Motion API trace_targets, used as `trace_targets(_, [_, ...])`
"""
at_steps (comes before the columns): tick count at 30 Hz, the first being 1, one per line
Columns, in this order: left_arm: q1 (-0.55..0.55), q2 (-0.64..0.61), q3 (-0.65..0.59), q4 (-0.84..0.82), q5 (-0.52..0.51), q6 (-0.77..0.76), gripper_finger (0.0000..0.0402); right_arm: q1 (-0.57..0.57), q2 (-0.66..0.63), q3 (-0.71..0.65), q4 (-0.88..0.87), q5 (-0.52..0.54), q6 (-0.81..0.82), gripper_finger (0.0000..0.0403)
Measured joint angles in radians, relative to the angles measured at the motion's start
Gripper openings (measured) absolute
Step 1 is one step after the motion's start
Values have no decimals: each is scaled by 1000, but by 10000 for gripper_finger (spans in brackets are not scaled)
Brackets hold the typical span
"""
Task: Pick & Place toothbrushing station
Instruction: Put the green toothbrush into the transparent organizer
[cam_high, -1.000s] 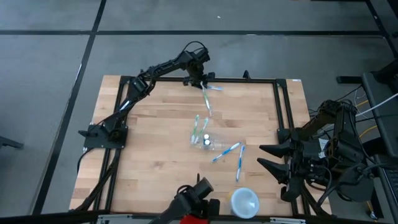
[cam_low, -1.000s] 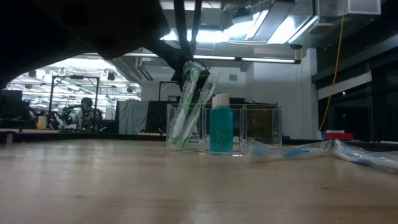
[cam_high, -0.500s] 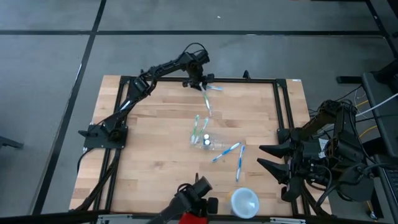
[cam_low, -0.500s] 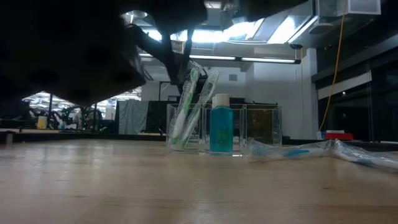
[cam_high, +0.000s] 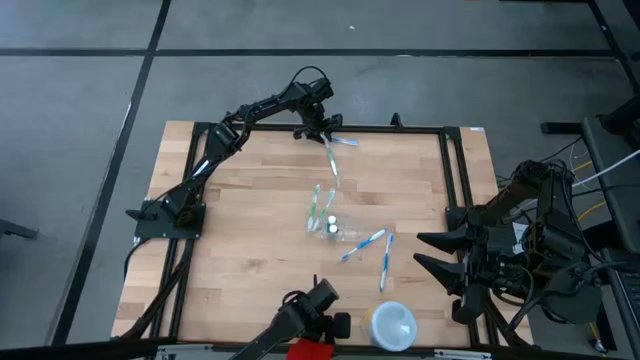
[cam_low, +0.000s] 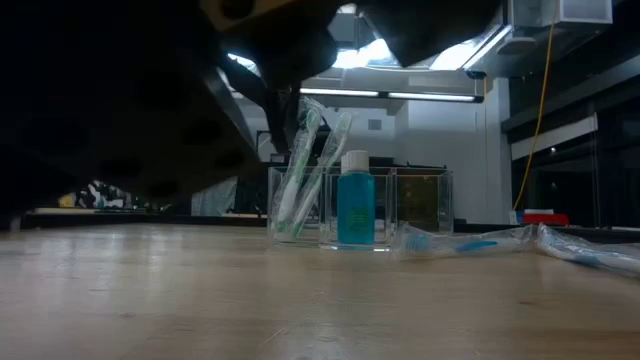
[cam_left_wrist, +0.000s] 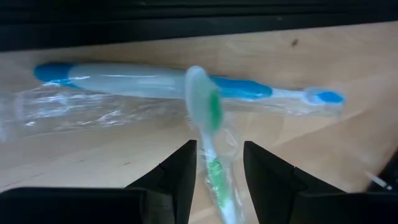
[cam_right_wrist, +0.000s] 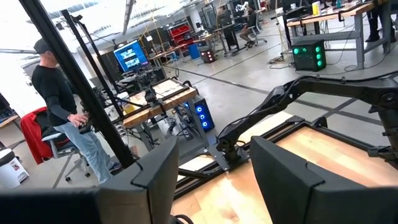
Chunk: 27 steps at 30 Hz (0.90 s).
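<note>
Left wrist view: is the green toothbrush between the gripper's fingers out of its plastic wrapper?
No. The green toothbrush between the left gripper fingers is in clear wrapping.

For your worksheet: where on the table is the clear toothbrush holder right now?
In the high view, the clear holder stands near the table's middle, holding green toothbrushes and a teal bottle, with two wrapped blue toothbrushes just to its right.

The left arm stretches across to the table's (cam_high: 250, 200) far edge, its gripper (cam_high: 322, 130) pointing down, fingers parted. The right arm's gripper (cam_high: 318, 310) hovers over the right edge, fingers apart.
</note>
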Motion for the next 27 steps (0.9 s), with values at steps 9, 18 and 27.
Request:
trace_targets(9, [-7, 15, 1, 6, 27, -13, 127, 0, 0, 0, 0, 10, 0, 201])
trace_targets(18, [-3, 24, 1, -15, 31, -29, 67, 0, 0, 0, 0, 18, 0, 201])
trace_targets(27, [-5, 29, 1, -33, 95, 9, 2, 0, 0, 0, 0, 19, -4, 201])
